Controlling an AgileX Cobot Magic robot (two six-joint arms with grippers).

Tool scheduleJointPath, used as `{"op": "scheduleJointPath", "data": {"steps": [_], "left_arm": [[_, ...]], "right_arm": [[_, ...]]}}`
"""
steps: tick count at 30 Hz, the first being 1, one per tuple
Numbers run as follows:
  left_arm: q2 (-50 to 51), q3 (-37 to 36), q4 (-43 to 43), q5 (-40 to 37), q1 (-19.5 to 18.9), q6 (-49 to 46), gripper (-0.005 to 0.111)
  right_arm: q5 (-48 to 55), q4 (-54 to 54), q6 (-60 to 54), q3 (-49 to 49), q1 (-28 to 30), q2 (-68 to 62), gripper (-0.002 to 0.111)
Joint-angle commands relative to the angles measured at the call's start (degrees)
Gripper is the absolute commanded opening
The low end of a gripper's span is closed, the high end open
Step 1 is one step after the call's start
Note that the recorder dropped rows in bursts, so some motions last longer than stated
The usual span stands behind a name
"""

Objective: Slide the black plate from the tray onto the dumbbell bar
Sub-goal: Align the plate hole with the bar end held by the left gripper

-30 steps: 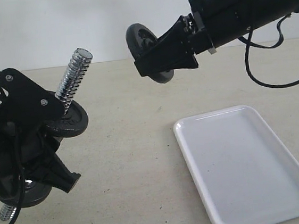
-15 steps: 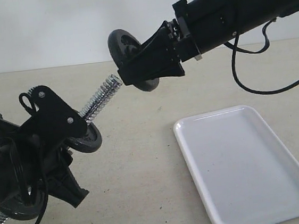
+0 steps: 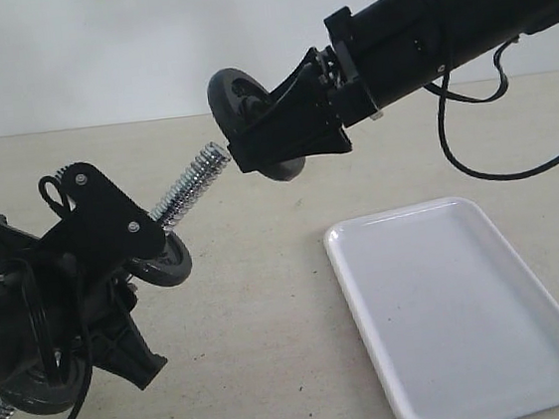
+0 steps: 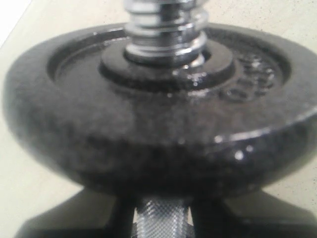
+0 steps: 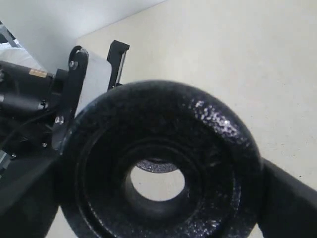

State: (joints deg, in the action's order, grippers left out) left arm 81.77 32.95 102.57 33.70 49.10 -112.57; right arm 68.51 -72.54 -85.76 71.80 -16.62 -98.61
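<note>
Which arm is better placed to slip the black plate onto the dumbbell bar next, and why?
Right: the right gripper holds the black plate aloft, close to the threaded tip of the dumbbell bar, which the left gripper grips.

The bar (image 3: 189,187) vanishes behind the left hand (image 3: 103,293), its lower end cut by the frame edge. The disc (image 4: 158,148) is blurred; the plate (image 5: 198,129) has part of its rim cropped.
</note>
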Motion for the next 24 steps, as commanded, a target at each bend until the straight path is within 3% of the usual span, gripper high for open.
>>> {"op": "scheduleJointPath", "data": {"steps": [1, 24], "left_arm": [[-1.96, 1.99, -2.62, 3.93, 0.05, 0.51, 0.004], [-1.96, 1.99, -2.62, 0.49, 0.05, -0.35, 0.004]], "right_arm": [[1.45, -3.43, 0.07, 0.19, 0.10, 0.15, 0.000], [1.45, -9.17, -1.77, 0.19, 0.10, -2.70, 0.000]]}}
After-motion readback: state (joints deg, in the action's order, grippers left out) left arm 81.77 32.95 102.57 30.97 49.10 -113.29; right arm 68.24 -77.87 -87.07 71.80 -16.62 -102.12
